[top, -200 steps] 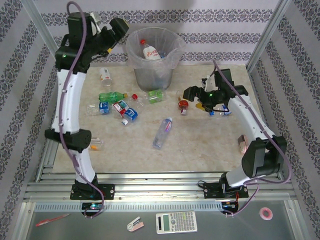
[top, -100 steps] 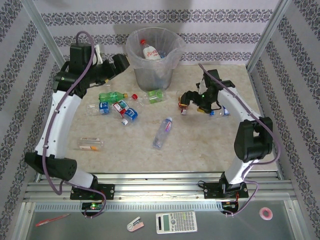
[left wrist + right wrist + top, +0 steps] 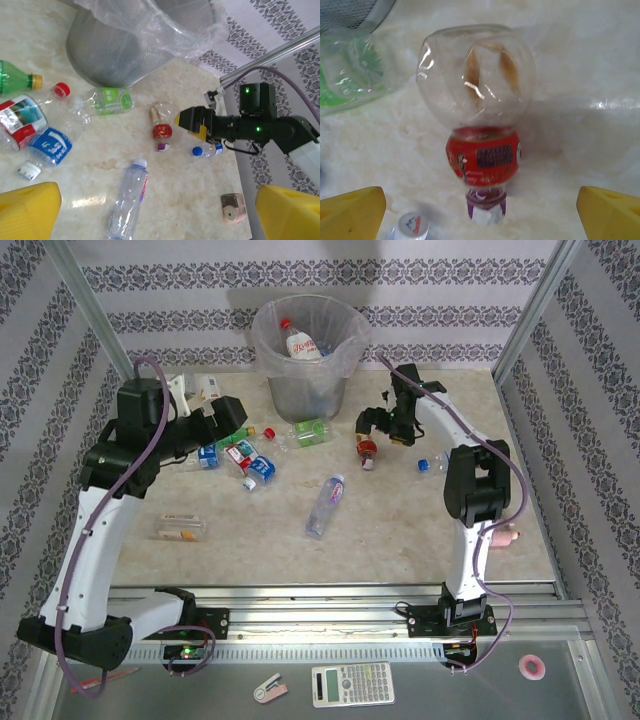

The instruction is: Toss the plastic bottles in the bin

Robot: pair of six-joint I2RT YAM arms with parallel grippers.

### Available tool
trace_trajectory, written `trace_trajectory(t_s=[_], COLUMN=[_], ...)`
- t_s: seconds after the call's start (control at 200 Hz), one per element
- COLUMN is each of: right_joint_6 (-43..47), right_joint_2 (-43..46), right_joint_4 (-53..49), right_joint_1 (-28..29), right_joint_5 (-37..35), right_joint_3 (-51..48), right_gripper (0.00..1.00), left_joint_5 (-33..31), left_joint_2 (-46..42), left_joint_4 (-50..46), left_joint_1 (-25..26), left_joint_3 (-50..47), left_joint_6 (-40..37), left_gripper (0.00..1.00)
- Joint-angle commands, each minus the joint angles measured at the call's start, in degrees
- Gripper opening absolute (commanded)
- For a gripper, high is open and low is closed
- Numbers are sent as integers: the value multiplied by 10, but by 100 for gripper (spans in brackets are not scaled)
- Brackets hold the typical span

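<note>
On the surface (image 3: 400, 530), far out from the bin (image 3: 305, 390), a bottle with an orange label (image 3: 180, 530) is lying on its side to the bin's front left. Closer in, a long clear bottle (image 3: 323, 505) is lying straight out in front of the bin.

Nearer again, to the bin's front left, a cluster of bottles (image 3: 240, 455) with blue and red labels is lying together. The jaws of the left arm (image 3: 240, 418) are hanging above them, spread wide and gripping nothing.

To the bin's front right, a blue-capped bottle (image 3: 432, 462) is lying alone. Between it and the bin, a red-labelled bottle (image 3: 482, 155) is lying with its purple cap pointing away from the bin. The jaws of the right arm (image 3: 368, 432) are standing fully apart just over it, and both yellow pads (image 3: 350, 212) are sitting clear of it.

A green-labelled bottle (image 3: 312, 430) is lying just in front of the bin's foot. Inside the bin, a red-capped bottle (image 3: 300, 343) is resting against the clear liner.
</note>
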State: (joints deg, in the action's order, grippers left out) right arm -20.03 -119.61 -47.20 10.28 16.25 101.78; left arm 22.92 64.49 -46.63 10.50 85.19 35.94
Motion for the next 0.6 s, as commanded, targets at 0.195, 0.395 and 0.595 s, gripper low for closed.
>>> trace_trajectory(t_s=[0.195,0.395,0.595], right_joint_6=[3,-7,-27], right_joint_2=[-94,-145,-168], right_joint_4=[-7,-14,-16], right_joint_1=[4,14,20], right_joint_5=[-3,0,-17], right_joint_3=[105,149,154], right_gripper=[96,93,84], left_joint_5=[-12,-37,-37], left_joint_2=[-43,-46,-46], left_joint_4=[-76,-112,-114], left_joint_1=[6,6,6], left_joint_3=[5,28,41], left_joint_6=[-16,-16,-12], left_gripper=[100,100,100])
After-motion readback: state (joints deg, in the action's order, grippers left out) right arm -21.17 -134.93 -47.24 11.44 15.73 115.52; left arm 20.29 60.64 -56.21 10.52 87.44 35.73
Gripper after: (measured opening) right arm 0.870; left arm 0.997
